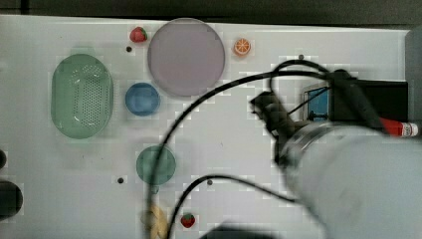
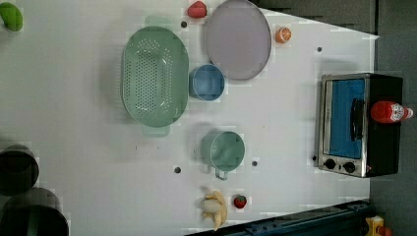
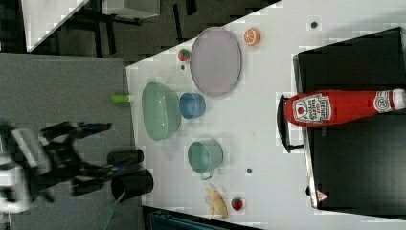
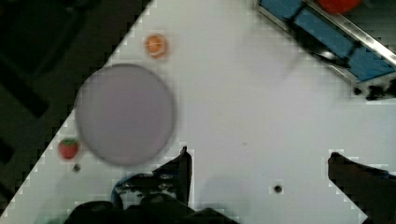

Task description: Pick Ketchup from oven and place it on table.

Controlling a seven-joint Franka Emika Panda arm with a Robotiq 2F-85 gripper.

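Ketchup (image 3: 335,108), a red plastic bottle with a white label, a red emblem, a tapering neck and a white cap, lies on its side on the flat black top of the small boxy toaster oven (image 2: 383,152), near its front edge above the door handle. It is on the oven, not inside: the bluish glass door (image 2: 346,118) is shut. Lying free like that, its body looks open to a grasp from the side.

The claw (image 4: 259,163) hangs above the large white counter (image 2: 275,128), apart from the oven, with its dark fingers (image 4: 175,172) spread wide and nothing between them, so the pick is not yet begun. Bare counter in front of the oven seems a fair place to set the bottle down.
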